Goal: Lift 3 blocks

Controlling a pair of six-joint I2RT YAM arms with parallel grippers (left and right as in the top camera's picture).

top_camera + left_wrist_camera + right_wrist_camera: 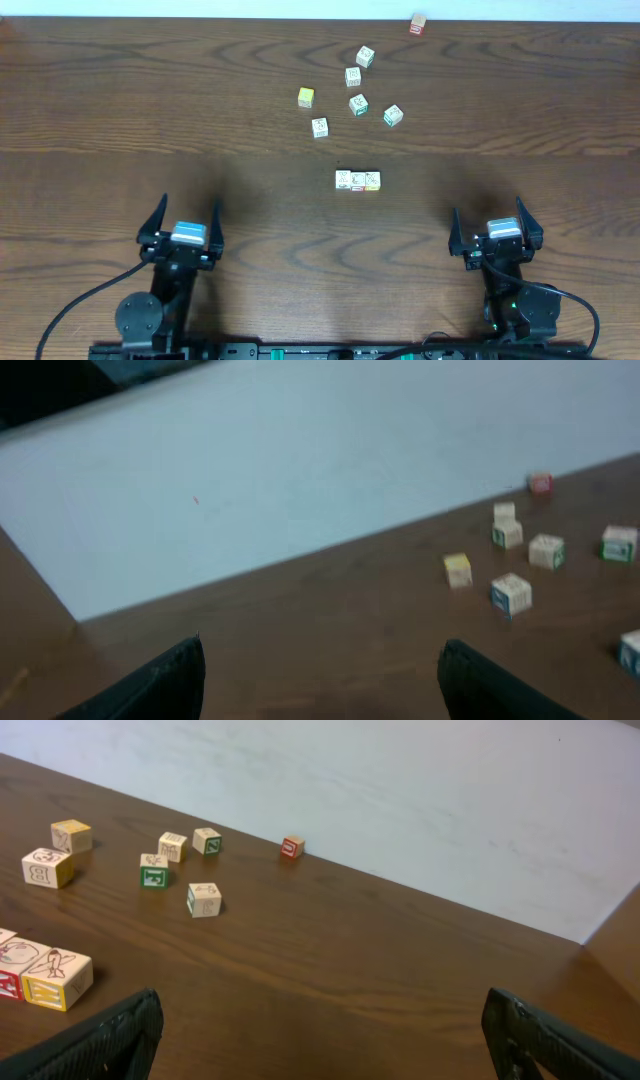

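The left arm moves and the right arm waits at the desk's near edge, the left end effector and the right end effector each with fingers spread wide and holding nothing. Between them, about mid-desk, lies the row of three tiny whitish wooden letter cubes, sides touching: dark-printed toward the left edge, red-marked in the middle, yellow-orange toward the right edge. They look light, rigid and smooth-faced, so apt to slip or pivot. Pinching one cube flat on its near and far faces seems safest, since its neighbours block the sides. The dark brown wood-grain desk is flat. A solid yellow cube and green-marked white cubes lie scattered toward the far edge, with a plain white surface beyond it.
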